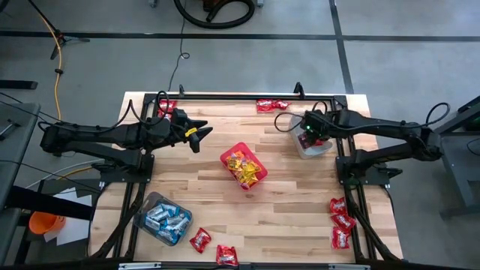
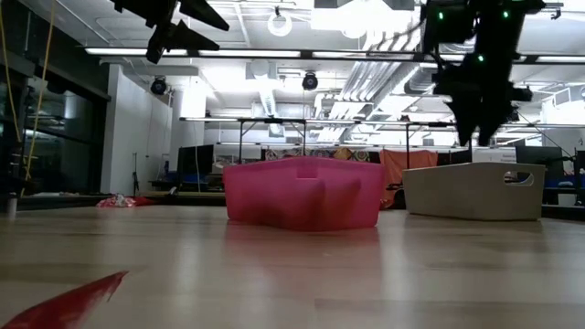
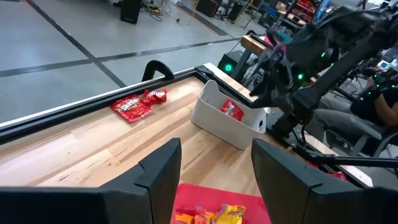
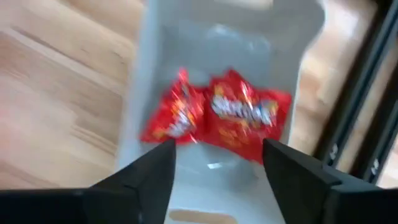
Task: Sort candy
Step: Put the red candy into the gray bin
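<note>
red bin (image 1: 243,166) sits in the middle of the wooden counter (image 1: 300,202) and serves as the landmark; it holds yellow candy (image 1: 246,169).

right of the red bin and toward the far edge stands the grey tub (image 1: 311,144). the right tool (image 1: 306,135) hangs directly over it, its fingers (image 4: 146,177) spread apart with nothing between them. in the right wrist view two red packets (image 4: 217,118) lie side by side on the tub's floor, below the open fingers. the left wrist view also shows a red packet (image 3: 232,110) inside that tub.

left of the red bin and a little farther back, the left tool (image 1: 201,135) hovers above the counter, pointing toward the bin, its fingers (image 3: 158,177) apart and empty.

near-left of the red bin is the clear tub (image 1: 161,218), filled with blue-and-white candy (image 1: 165,218).

loose red candy lies on the counter in several spots: a pair at the far edge (image 1: 271,105), beyond and slightly right of the red bin; one at the far left corner (image 1: 166,107), beyond the left tool; two at the near edge (image 1: 212,247), just right of the clear tub; and a cluster of three (image 1: 341,222) near the right edge, nearer than the grey tub.

in the low view the red bin stands centre, the grey tub to its right, with the right tool above that tub.
</note>
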Robot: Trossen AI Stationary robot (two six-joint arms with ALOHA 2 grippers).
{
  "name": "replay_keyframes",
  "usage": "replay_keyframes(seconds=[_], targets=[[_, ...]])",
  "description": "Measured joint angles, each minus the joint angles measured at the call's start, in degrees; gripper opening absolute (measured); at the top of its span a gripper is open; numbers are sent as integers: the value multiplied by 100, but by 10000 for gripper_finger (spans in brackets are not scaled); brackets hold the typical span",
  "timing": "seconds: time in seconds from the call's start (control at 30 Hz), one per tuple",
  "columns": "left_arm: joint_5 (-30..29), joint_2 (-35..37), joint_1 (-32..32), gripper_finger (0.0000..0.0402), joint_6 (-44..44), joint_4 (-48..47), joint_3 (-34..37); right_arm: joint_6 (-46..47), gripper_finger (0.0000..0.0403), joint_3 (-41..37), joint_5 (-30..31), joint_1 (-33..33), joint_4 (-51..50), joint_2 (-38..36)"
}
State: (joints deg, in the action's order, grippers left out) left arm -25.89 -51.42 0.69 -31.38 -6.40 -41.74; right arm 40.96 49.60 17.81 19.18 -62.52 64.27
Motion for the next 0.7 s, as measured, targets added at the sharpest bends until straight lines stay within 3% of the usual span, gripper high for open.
replay_keyframes(seconds=[0.13, 0.3, 0.43, 0.53, 0.7], targets=[[29, 0, 0, 183, 2, 3, 0, -363, 255, 569, 209, -66, 304, -185], [33, 0, 0, 183, 2, 6, 0, -1086, 256, 1112, 270, -343, 1994, -594], [172, 0, 0, 183, 17, 25, 0, -1519, 256, 1153, -687, -501, 3604, -737], [555, 0, 0, 183, 171, 44, 0, -2050, 257, 1153, -1599, -635, 4128, -641], [1164, 0, -2, 183, 583, 441, 0, -2480, 257, 1150, -1985, -1002, 4587, -414]])
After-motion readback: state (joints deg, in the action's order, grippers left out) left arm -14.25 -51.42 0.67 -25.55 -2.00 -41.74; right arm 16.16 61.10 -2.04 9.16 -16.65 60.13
